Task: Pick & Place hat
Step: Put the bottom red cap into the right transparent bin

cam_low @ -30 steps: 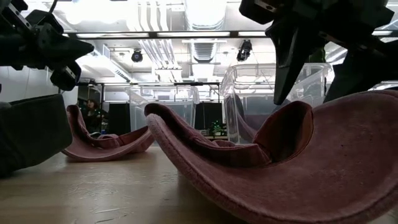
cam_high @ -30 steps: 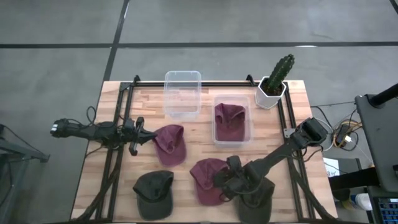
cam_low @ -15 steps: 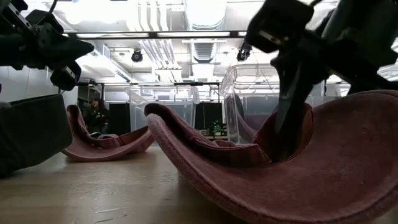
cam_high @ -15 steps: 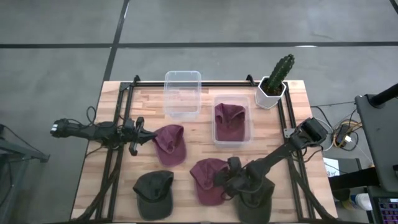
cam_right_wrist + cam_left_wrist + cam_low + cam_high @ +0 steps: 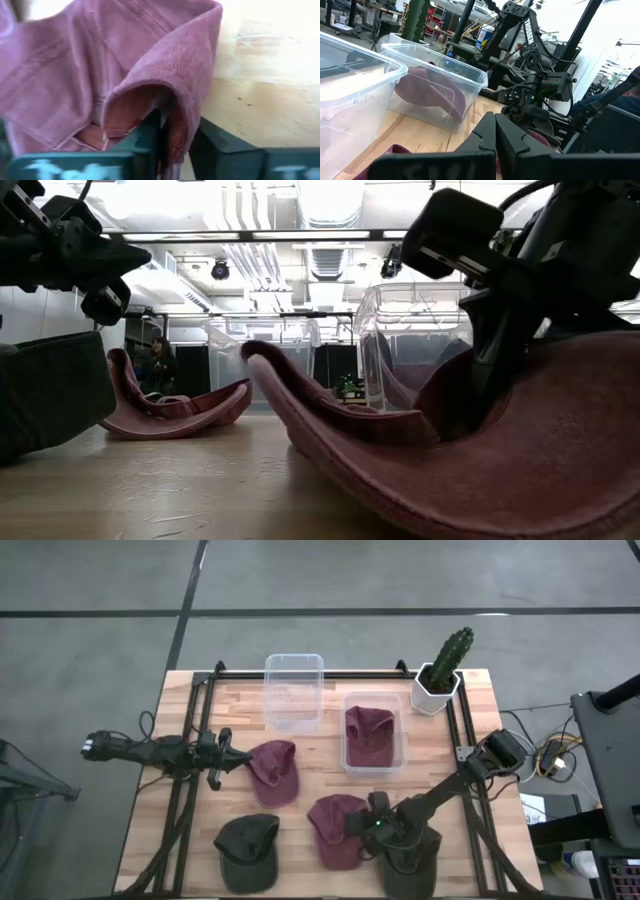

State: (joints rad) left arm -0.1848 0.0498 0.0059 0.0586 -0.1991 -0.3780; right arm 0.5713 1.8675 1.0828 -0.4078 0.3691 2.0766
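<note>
The maroon hat (image 5: pixel 125 75) is soft matt cloth with ribbed weave; the bench (image 5: pixel 270 75) is smooth pale wood; bins (image 5: pixel 440 85) are glossy clear plastic.

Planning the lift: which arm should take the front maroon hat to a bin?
Right. The right gripper is already on the front maroon hat, fingers straddling its edge. The left gripper sits shut beside the other maroon hat, farther away.
</note>
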